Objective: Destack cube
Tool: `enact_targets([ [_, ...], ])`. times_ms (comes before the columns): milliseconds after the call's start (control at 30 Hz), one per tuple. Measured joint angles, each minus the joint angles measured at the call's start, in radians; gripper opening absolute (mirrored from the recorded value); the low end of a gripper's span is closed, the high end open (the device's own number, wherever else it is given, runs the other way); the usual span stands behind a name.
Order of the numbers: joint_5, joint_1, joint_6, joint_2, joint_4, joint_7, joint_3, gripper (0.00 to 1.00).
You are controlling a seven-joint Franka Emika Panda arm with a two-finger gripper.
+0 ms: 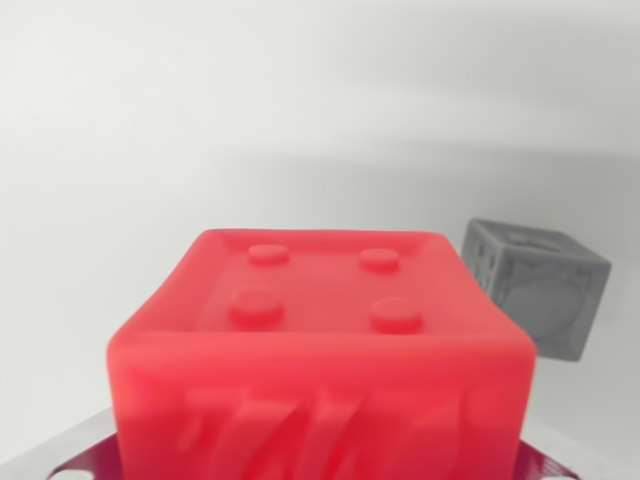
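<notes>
Item: red cube [320, 350], four studs on top, seen close under the wrist, apparently between metal gripper [320, 465] parts glimpsed at the frame's bottom corners; grip state cannot be told. Item: grey cube [538, 285], set beyond, toward the wrist view's right, apart. Destacking is judged largely done; release unconfirmed.

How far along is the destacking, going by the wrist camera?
Looks done: the red cube and the grey cube are apart, no longer stacked. In hand: the red cube fills the near view, metal edges showing beneath it; whether it is gripped is unclear. Left: possibly setting it down and releasing.
</notes>
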State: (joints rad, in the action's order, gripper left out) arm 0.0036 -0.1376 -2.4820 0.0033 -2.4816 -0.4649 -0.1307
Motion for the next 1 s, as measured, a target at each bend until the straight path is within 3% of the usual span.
enact_targets([
  [1000,0.000,0.064,-0.029,0.027,-0.002,-0.046,0.056,0.00],
])
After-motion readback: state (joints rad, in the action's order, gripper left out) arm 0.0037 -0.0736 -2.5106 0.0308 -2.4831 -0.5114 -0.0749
